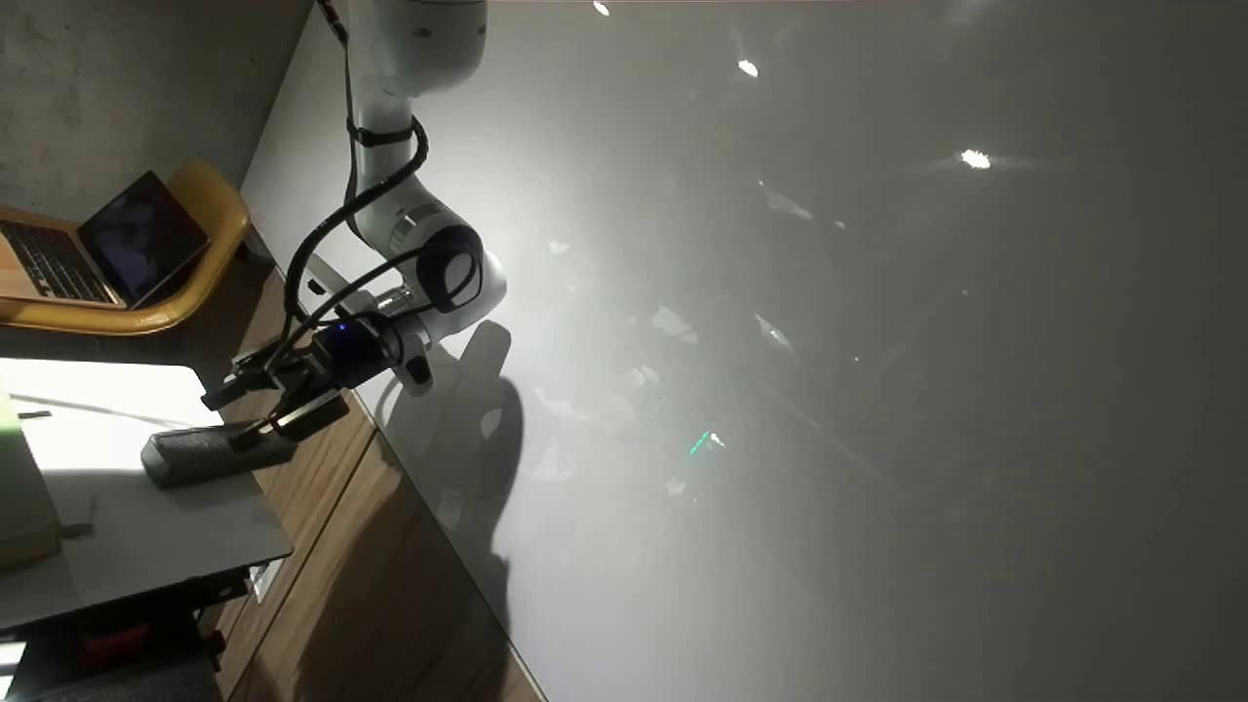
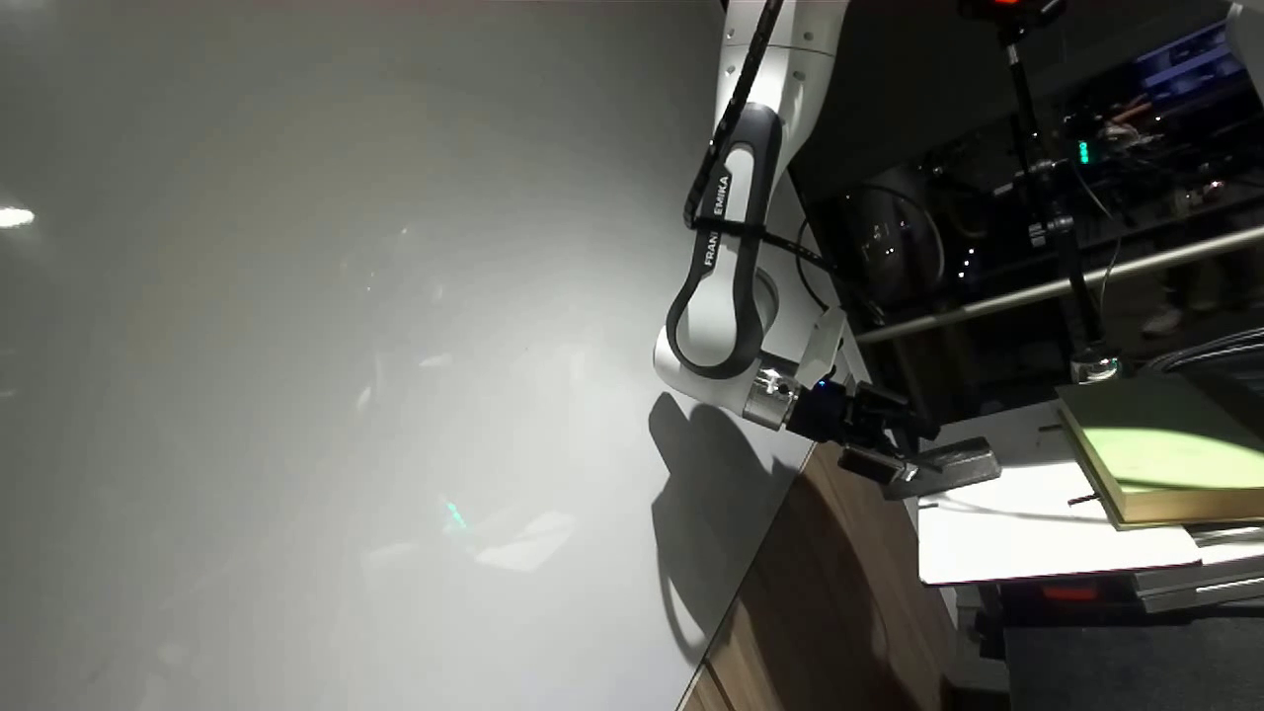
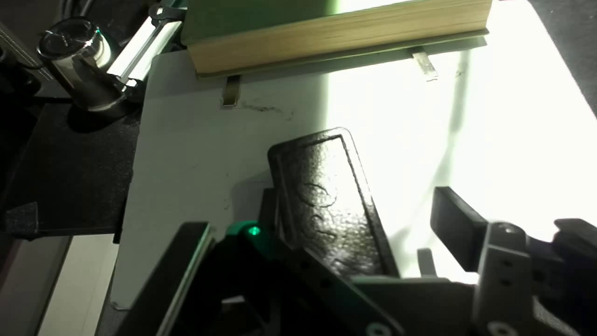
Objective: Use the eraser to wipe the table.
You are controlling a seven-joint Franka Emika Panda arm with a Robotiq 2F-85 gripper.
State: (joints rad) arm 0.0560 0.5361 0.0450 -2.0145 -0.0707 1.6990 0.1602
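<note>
The eraser [image 3: 326, 196] is a dark block, seen from above in the wrist view on the small white side desk. It also shows in both exterior views [image 1: 200, 456] [image 2: 953, 469], with one end near the desk's edge. My gripper [image 3: 359, 205] is open around the eraser's near part. The left finger is close against the eraser's left side; whether they touch is unclear. A wide gap separates the right finger from it. The gripper body hides the eraser's near end. In both exterior views my gripper [image 1: 263, 409] [image 2: 894, 444] hangs beside the table [image 1: 829, 341] [image 2: 395, 296].
The side desk [image 1: 175, 536] [image 2: 1037, 543] [image 3: 186, 140] carries a thick green book [image 3: 336, 42] [image 2: 1175, 434] beyond the eraser. A metal cylinder [image 3: 84, 70] stands left of it. A laptop [image 1: 146, 239] sits on a yellow chair [image 1: 210, 224]. Wood-brown planks [image 1: 390, 575] lie between table and desk.
</note>
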